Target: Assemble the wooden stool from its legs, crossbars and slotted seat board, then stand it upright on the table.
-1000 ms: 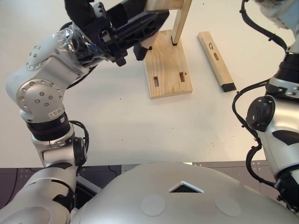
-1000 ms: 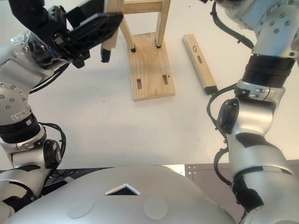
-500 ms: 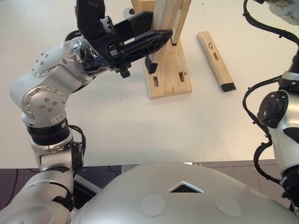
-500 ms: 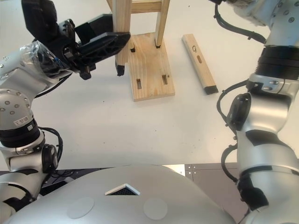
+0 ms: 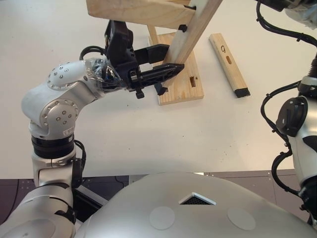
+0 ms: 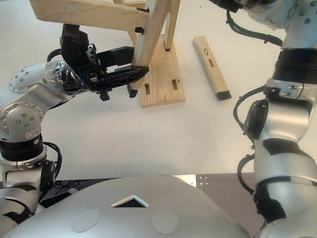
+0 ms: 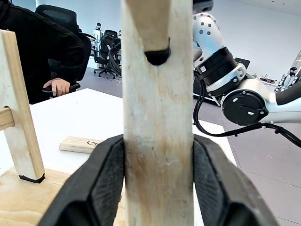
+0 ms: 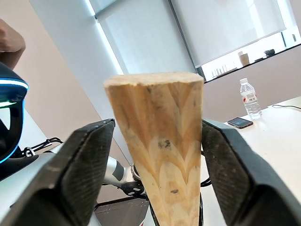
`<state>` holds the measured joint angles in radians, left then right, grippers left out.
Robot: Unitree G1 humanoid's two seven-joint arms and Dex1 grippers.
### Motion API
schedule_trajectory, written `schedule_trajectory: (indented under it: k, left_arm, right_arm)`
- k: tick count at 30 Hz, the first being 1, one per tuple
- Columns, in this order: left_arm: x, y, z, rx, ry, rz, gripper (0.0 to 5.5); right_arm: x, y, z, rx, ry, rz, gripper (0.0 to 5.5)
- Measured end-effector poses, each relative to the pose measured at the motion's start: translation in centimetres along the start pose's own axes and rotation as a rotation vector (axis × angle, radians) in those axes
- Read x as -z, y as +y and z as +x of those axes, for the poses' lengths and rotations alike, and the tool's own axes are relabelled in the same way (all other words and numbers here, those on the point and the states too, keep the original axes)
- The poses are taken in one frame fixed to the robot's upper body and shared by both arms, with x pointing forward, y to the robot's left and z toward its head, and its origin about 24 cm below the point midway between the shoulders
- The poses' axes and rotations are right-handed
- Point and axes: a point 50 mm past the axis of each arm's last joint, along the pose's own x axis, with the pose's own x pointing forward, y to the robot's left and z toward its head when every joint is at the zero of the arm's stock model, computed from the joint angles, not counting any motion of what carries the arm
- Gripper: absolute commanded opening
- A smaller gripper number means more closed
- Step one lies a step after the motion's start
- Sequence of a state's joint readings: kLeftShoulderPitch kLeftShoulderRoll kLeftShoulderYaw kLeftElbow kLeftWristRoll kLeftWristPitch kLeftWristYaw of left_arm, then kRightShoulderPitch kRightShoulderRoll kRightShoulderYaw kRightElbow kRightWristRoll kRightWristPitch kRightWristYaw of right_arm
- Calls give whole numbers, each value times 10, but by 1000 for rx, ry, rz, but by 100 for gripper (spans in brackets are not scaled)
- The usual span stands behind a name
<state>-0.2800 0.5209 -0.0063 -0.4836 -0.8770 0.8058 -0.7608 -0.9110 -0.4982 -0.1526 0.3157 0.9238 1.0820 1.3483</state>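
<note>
At centre frame, my left end effector [image 5: 174, 58] is closed firmly on one leg [image 5: 195, 29] of a tilted leg frame. Over the last second that leg has swung down. Its black foot [image 5: 159, 91] now sits by the near-left slot of the seat board [image 5: 190, 89], which lies flat on the desk [image 5: 124, 129]. Seating unconfirmed. My right end effector [image 8: 157, 165] clamps a wooden member [image 8: 155, 108]. I judge insertion is next.

The left arm [image 5: 59, 104] is bent at the elbow, forearm stretched forward and toward the robot's right. The left gripper [image 5: 174, 58] has both fingers [image 7: 109, 181] clamped flat on a tilted wooden leg [image 7: 157, 117]. The right arm [image 6: 290, 74] rises steeply; the right gripper [image 8: 157, 179] squeezes a wooden bar [image 8: 160, 136].
</note>
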Motion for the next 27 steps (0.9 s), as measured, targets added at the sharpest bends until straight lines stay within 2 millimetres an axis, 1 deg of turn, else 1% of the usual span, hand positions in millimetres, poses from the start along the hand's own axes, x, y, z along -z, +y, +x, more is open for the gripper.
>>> schedule_trajectory:
  k: [3,4,14,15,18,21,27]
  left_arm:
    - [0,-1,0,11,3,4,199]
    - [0,-2,0,16,3,6,199]
    - [0,-2,2,17,-1,16,199]
    - [0,-2,3,16,-4,17,236]
    - [-2,0,2,10,-26,22,267]
    - [-5,1,0,9,-51,16,301]
    - [-12,6,-5,-22,-96,13,303]
  right_arm:
    - [-3,3,-5,19,9,-11,217]
    - [-4,4,-5,13,8,-13,211]
    - [-3,6,-6,2,10,-44,211]
    - [-3,5,-7,5,2,-38,211]
    - [-1,1,-16,28,-58,5,211]
    - [-4,3,-25,28,-139,19,211]
    - [-8,4,-36,57,-207,8,211]
